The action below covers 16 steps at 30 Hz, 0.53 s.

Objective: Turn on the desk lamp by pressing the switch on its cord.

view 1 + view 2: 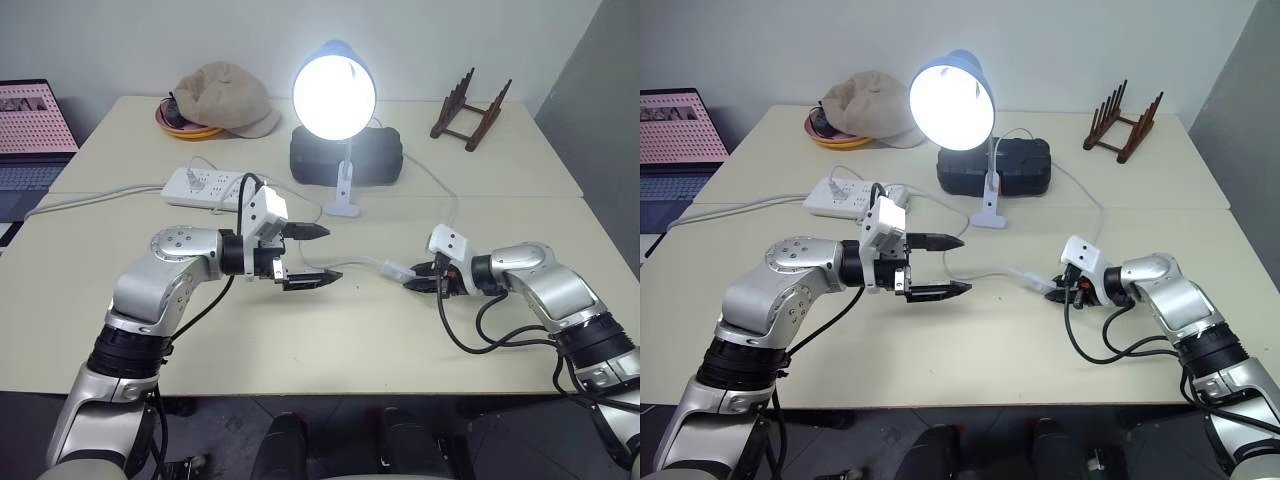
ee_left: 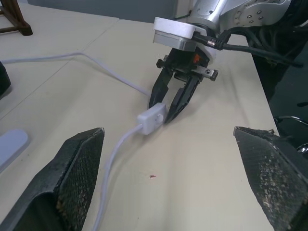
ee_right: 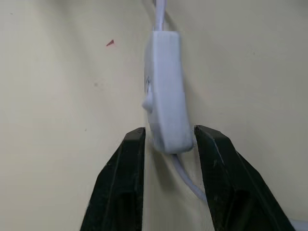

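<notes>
The lamp (image 1: 334, 90) glowed at 12 o'clock. The right gripper (image 3: 166, 139) loosely straddled the switch (image 3: 165, 91) at table centre; left gripper (image 1: 318, 255) spread wide. Best release gently without tugging the cord (image 2: 113, 159).

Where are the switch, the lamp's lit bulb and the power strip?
switch (image 3: 166, 103): right wrist view, middle of its white body.
desk lamp (image 1: 334, 96): left eye view, centre of the lit bulb.
power strip (image 1: 200, 187): left eye view, socket face.
</notes>
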### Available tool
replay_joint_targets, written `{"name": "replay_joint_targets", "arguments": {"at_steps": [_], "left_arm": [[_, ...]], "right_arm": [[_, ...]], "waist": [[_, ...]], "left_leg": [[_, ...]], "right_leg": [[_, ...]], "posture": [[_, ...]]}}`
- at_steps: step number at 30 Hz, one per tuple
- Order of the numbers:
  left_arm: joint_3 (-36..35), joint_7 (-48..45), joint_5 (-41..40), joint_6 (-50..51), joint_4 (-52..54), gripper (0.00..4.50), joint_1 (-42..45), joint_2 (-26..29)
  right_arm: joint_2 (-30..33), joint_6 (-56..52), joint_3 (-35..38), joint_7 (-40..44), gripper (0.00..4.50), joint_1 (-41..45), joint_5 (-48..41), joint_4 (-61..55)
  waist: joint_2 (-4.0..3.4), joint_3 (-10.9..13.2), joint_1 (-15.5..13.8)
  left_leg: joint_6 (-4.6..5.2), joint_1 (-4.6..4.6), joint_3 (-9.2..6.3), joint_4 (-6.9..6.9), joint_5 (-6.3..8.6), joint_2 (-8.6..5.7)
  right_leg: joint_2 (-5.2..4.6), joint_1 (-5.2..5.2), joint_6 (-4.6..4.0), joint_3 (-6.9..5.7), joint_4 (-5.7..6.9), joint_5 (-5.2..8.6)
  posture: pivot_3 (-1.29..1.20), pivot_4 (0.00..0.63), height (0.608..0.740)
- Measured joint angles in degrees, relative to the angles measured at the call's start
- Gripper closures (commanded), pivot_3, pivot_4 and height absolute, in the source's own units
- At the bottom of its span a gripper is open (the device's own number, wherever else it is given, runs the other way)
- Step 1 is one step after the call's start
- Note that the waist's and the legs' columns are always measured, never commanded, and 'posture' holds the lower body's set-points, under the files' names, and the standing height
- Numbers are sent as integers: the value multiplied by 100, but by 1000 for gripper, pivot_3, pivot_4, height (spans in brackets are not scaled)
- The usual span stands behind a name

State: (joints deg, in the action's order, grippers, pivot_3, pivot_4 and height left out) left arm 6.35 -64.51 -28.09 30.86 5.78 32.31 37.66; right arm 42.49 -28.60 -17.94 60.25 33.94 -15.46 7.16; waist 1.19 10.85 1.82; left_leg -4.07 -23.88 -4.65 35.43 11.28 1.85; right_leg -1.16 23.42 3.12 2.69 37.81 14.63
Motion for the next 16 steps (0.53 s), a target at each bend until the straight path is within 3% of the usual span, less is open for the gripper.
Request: {"name": "replay_joint_targets", "arguments": {"at_steps": [8, 16], "left_arm": [[-6, -59, 170, 81, -387, 0, 110, 270], [11, -374, 358, -13, -669, 0, 321, 537]], "right_arm": [[605, -1007, 1140, 108, 145, -850, -887, -1855], [848, -1721, 2298, -53, 40, -1697, -1758, -2990]], "waist": [[0, 0, -5], [0, 0, 5]], "left_leg": [[0, 1, -2, 0, 0, 0], [0, 4, 0, 6, 0, 1]], "right_leg": [[0, 0, -1, -1, 3, 1], [0, -1, -1, 0, 8, 1]], "posture": [[0, 150, 740], [0, 150, 740]]}}
